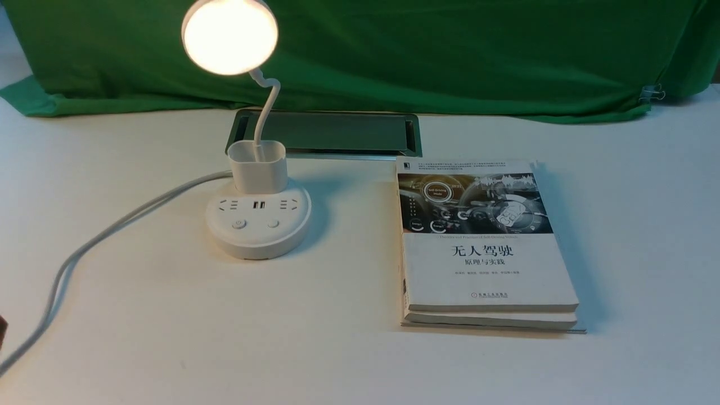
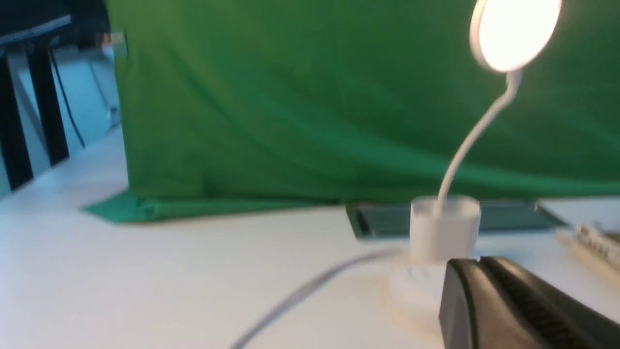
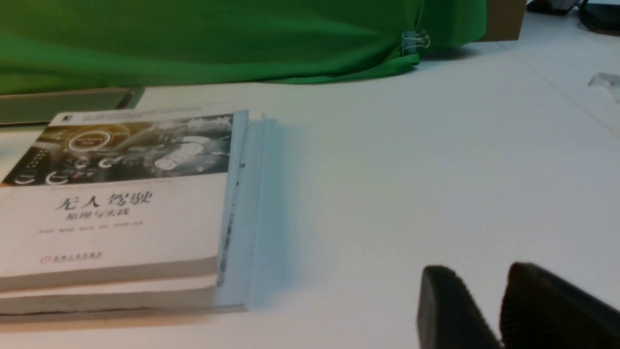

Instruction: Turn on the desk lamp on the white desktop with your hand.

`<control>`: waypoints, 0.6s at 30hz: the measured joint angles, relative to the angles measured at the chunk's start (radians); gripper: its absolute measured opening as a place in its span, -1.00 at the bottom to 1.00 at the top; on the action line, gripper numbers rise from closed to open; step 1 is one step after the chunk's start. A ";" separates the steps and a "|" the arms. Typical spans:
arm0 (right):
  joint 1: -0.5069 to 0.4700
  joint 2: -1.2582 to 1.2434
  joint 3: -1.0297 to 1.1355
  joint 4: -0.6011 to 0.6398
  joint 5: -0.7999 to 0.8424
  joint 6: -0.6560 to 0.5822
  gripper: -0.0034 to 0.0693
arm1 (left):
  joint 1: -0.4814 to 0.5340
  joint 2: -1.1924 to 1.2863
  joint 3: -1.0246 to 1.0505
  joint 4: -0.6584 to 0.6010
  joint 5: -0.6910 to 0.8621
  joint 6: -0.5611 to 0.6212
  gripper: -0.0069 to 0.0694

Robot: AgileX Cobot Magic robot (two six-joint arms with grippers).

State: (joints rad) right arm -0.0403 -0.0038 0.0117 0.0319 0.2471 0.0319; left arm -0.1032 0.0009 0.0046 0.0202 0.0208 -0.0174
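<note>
**Friend:** Where are your pincers?

**Me:** Close to me. My right pincer (image 3: 484, 283) hangs low over the counter (image 1: 169, 343). Its two tips are a little apart and hold nothing. My left pincer (image 2: 477, 274) looks blurry, but it is closed.

**Friend:** And the desk lamp (image 1: 257, 222)?

**Me:** It stands on the counter, ahead on my left side. It is left of the book (image 1: 484, 270) and just in front of the slot (image 1: 337, 132). Its cord (image 1: 61, 278) runs back toward me. It glows already, so I think the job is done.

**Friend:** How would it feel?

**Me:** Light, hard and smooth, I guess. The wide base (image 1: 259, 239) should stay put under a soft push. I would press one tip down on the round button (image 1: 239, 224) and never squeeze. Farther up, the thin neck (image 1: 269, 104) is bendy and the head (image 1: 229, 35) sits high. A tug there could tip it.
</note>
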 joint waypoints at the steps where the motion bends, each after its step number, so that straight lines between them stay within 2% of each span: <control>1: 0.000 0.000 0.000 0.000 0.000 0.000 -0.24 | -0.001 0.000 0.000 0.000 0.033 -0.010 -0.76; 7: 0.000 0.000 0.000 0.000 0.000 0.000 -0.24 | -0.009 -0.001 0.001 -0.008 0.237 -0.060 -0.76; 18: 0.000 0.000 0.000 0.000 0.000 0.000 -0.24 | -0.010 -0.003 0.001 -0.036 0.246 -0.062 -0.76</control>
State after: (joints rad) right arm -0.0403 -0.0038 0.0117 0.0319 0.2471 0.0319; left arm -0.1136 -0.0025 0.0057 -0.0154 0.2663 -0.0798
